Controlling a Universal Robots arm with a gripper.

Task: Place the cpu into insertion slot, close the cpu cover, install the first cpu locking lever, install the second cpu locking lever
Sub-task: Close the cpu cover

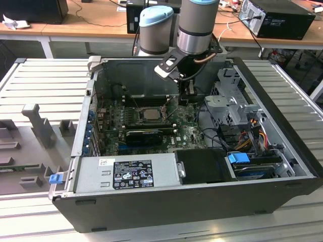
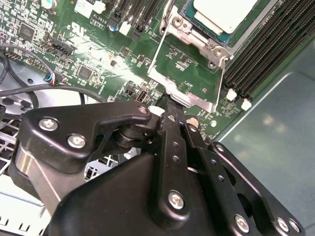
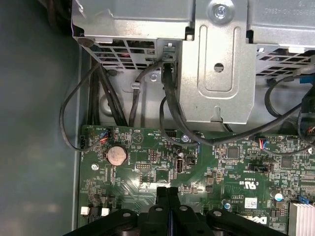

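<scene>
The cpu [image 2: 221,12] lies flat in the insertion slot [image 2: 194,35], its pale metal top facing up; in the exterior view the cpu [image 1: 150,114] sits mid-board. The cpu cover [image 2: 184,96], a thin metal frame, is swung open off the chip, with green board showing through its window. A thin wire lever [image 2: 225,78] runs along one side of the frame. My gripper [image 2: 170,101] is shut, its black fingertips pressed together right at the cover's outer edge. Both fingers [image 3: 162,196] meet over the board in the first wrist view. In the exterior view the gripper [image 1: 182,100] hangs just to the socket's right.
Long black memory slots [image 2: 266,54] flank the socket, next to the grey case wall [image 2: 275,128]. A metal drive cage [image 3: 216,64] with black cables [image 3: 167,108] stands beyond the board edge. A coin cell [image 3: 117,155] sits on the board. The power supply [image 1: 126,174] fills the case's near side.
</scene>
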